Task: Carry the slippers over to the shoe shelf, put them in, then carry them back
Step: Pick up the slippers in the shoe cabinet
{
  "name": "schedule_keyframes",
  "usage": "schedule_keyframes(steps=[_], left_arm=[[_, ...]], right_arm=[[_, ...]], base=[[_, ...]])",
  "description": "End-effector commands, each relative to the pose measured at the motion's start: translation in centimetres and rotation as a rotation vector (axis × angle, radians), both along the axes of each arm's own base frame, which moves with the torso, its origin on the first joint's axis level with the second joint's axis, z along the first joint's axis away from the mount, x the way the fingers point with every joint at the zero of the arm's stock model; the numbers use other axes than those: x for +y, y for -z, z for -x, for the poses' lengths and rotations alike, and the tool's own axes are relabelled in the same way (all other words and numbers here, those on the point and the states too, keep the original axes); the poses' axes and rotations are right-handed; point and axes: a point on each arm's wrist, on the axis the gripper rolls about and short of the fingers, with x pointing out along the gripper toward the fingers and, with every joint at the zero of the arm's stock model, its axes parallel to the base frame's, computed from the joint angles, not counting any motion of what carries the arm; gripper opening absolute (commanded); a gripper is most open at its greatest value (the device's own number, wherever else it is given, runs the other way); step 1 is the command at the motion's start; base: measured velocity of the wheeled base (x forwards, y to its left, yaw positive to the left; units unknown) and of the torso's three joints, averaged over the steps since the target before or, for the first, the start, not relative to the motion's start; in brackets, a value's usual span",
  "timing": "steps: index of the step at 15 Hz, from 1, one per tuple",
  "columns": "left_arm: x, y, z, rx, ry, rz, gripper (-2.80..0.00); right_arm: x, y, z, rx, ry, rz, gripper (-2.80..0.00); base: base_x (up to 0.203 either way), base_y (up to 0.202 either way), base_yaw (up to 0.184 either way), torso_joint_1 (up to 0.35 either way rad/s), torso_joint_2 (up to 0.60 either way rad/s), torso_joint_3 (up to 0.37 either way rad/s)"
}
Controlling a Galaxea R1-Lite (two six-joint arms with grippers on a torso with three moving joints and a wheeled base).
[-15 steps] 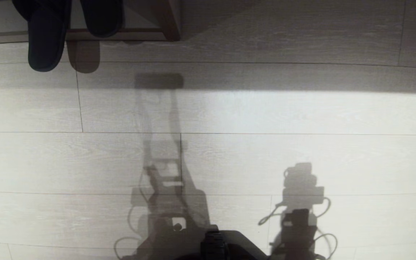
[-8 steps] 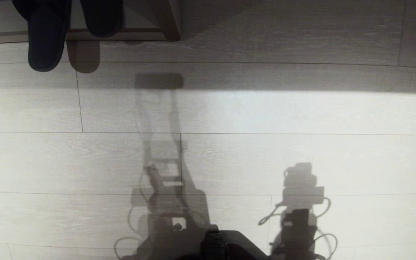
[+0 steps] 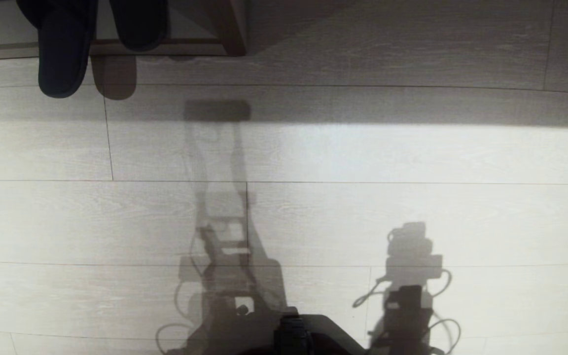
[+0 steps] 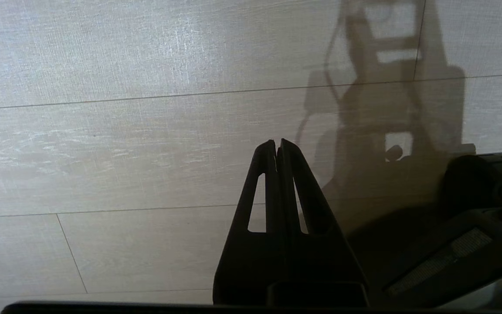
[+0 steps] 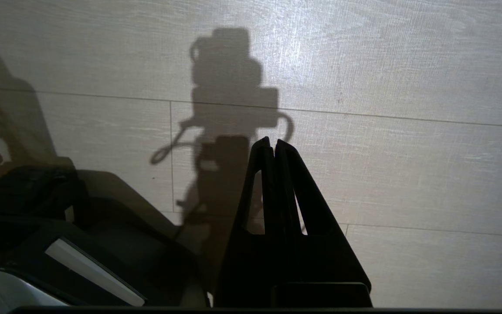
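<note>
**Slippers at the shelf's lip, both arms parked**

The slippers [image 3: 64, 47] sit at the far left of the head view, two dark shapes side by side. The left one pokes well out over the floor [image 3: 363, 217], its rounded end past the dark brown front edge of the shoe shelf [image 3: 190, 48]; the right one reaches only to about that edge. Their far ends run out of the picture, so how deep they lie in the cubby cannot be told. A half-in placement like this probably suits the task — the pair counts as shelved, yet an end stays exposed for picking up on the way back.

Neither arm appears in the head view; only their shadows fall across the pale boards, along with a dark part of the robot's base [image 3: 308, 335] at the near edge. In its wrist view, the left end effector [image 4: 278, 144] hangs over bare floor with its fingers pressed together and nothing between them. The right end effector [image 5: 273, 141] looks the same — closed, empty, above the planks beside the base.

Both seem tucked in deliberately: the slippers lie well apart from the robot, too far for a reach, so folded arms with closed fingers keep clear while the base covers the gap. Judging by this layout, the next move calls for driving toward the far left.
</note>
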Motion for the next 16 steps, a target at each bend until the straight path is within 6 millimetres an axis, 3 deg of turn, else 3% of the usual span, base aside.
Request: schedule_keyframes(steps=[1, 16], left_arm=[[0.0, -0.01, -0.03, 0.004, 0.0, 0.0, -2.8], [0.0, -0.01, -0.03, 0.004, 0.0, 0.0, -2.8]], right_arm=[[0.0, 0.0, 0.01, -0.002, 0.0, 0.0, -2.8], [0.0, 0.0, 0.01, -0.002, -0.001, 0.0, -2.8]], base=[[0.0, 0.0, 0.0, 0.0, 0.0, 0.0], [0.0, 0.0, 0.0, 0.0, 0.0, 0.0]])
